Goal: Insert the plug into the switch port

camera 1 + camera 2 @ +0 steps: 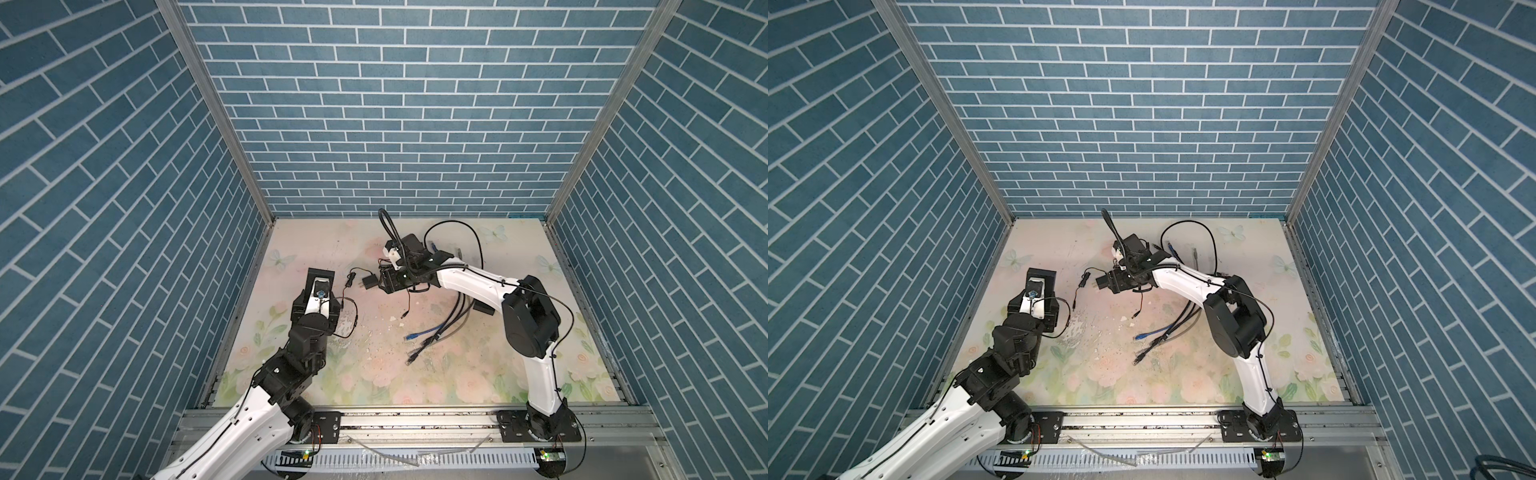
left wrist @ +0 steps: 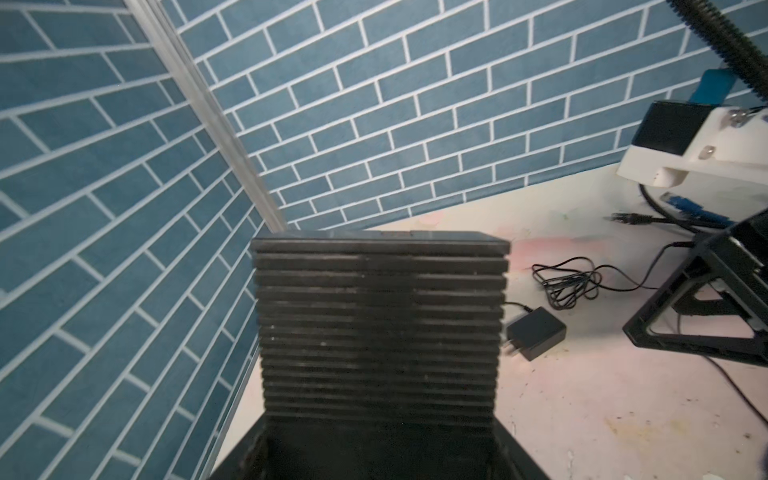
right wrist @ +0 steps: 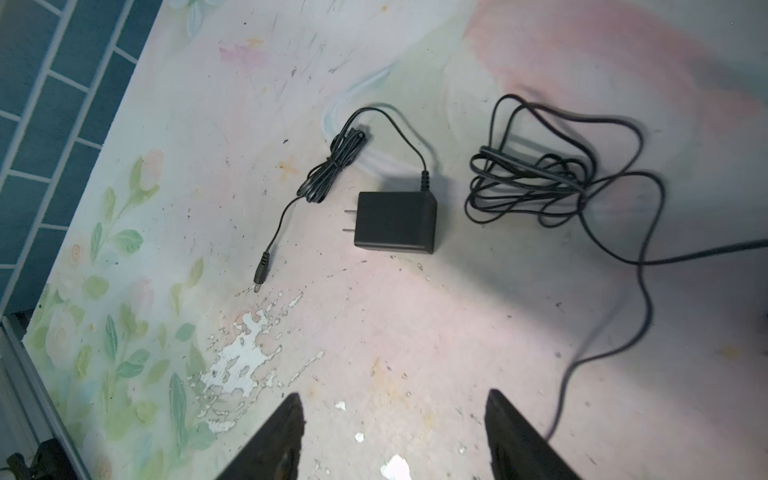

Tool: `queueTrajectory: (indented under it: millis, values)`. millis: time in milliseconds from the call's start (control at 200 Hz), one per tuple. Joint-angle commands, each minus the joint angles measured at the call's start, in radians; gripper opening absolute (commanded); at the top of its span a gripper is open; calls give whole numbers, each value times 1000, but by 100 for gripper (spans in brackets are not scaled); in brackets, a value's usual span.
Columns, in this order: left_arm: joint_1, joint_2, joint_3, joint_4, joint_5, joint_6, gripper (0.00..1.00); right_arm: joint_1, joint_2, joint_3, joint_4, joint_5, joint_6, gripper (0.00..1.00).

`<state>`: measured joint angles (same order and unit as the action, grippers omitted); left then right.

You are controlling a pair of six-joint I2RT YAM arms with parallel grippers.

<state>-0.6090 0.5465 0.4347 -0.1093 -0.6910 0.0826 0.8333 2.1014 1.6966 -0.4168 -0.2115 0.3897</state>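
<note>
The switch is a black ribbed box, and my left gripper is shut on it, holding it above the left of the table. In both top views it shows as a black block. Its port is hidden. The plug is a small barrel tip on a thin black lead, lying on the table beside the black power adapter. My right gripper hovers open just short of the adapter, with nothing between its fingers.
A loose coil of black cable lies next to the adapter. A bundle of blue, black and grey network cables trails under the right arm. Blue brick walls close in the back and both sides.
</note>
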Motion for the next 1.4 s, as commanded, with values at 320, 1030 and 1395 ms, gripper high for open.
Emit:
queueTrajectory:
  millis: [320, 1030, 1395]
  values:
    - [57, -103, 14, -140, 48, -90, 52, 102, 282, 371, -119, 5, 38, 59]
    - [57, -174, 0, -180, 84, -139, 50, 176, 566, 704, -175, 80, 49, 53]
    - [57, -175, -6, -173, 83, -135, 50, 215, 608, 733, -200, 188, -47, 54]
